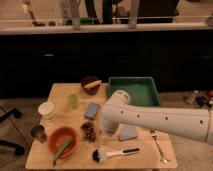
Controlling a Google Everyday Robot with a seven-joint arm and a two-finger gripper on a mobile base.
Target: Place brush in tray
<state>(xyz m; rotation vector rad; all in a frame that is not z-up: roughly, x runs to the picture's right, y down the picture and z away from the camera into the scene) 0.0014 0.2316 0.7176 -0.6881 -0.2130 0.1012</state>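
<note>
– One item matters: the dish brush with the long white plastic handle and round black bristle head (116,153). Where does it lie?
– Flat on the pale wooden worktop (56,93), along the near edge with its head to the left. It is well apart from the large green rectangular plastic tray (134,80) at the far side.
– And the gripper?
– The gripper (107,131) hangs under the end of the white arm. It is low over the worktop just beyond the brush, between a heap of dark berries (89,131) and a blue-grey sponge (128,133). How far open it is I cannot tell; the brush is not in it.
– How will the brush handle?
– Light and stiff, I judge, with a smooth and rather slippery handle and a heavier head end. I would grip across the handle, nearer the bristles, so it does not tip.
</note>
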